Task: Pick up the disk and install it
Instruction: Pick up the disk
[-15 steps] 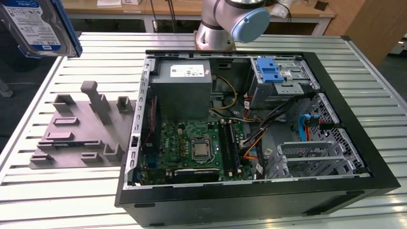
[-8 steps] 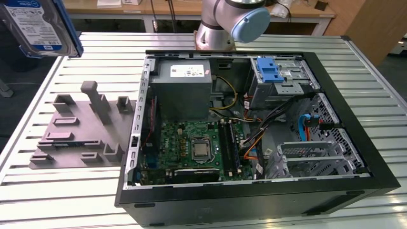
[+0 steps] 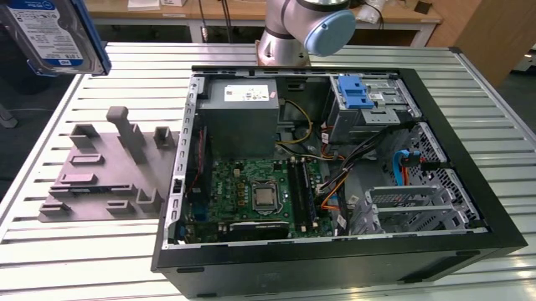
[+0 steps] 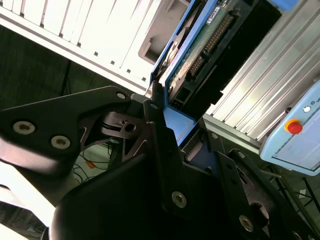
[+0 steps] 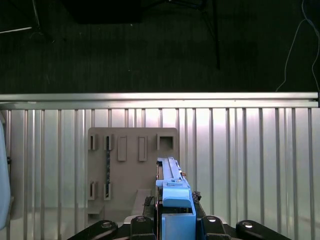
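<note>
The disk (image 3: 49,34), a silver-grey hard drive with a white-and-blue label in a blue carrier, hangs high in the air at the exterior view's far upper left, above the table's corner. In the second wrist view the disk (image 4: 207,47) is edge-on with its connector row facing the camera, and my gripper (image 4: 167,107) is shut on its blue carrier between black fingers (image 4: 155,125). In the first wrist view the blue carrier of the disk (image 5: 172,182) stands upright in my gripper (image 5: 172,222), above the slatted table.
An open black computer case (image 3: 335,266) lies on the slatted metal table (image 3: 84,263), with a drive bay and blue latch (image 3: 358,94) at its far right. A grey fixture plate (image 3: 100,169) sits to its left, also below the disk (image 5: 132,165). The arm's base (image 3: 293,31) stands behind the case.
</note>
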Controlling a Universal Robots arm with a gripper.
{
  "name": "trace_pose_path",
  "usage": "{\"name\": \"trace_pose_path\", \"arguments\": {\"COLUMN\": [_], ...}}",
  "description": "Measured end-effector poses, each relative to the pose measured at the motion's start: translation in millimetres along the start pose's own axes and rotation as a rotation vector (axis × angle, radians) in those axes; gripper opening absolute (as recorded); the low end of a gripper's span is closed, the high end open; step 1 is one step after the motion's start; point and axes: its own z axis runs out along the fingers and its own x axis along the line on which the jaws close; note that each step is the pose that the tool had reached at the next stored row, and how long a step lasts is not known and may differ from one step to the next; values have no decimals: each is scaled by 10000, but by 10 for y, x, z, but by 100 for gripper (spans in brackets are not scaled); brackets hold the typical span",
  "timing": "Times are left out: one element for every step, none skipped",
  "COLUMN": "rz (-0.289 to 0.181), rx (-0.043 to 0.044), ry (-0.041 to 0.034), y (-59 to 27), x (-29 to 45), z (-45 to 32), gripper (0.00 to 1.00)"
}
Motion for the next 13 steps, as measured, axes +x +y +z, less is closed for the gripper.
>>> {"name": "trace_pose_path", "arguments": {"rz": [0,0,0,0,0,0,0,0,0,0,0,0,0], "rx": [0,0,-1,0,0,-1,-1,-1,0,0,-1,0,0], "ry": [0,0,0,0,0,0,0,0,0,0,0,0,0], "y": [-2,-5,-8,-12,-15,-17,-20,-23,-26,-29,-32,-35,-38], "x": [0,0,0,0,0,0,-1,-1,-1,-1,-1,-1,-1], "z": [0,0,0,0,-1,-1,-1,-1,-1,0,-1,-1,-1], "gripper": [36,36,36,36,36,36,36,36,36,36,36,36,36]}}
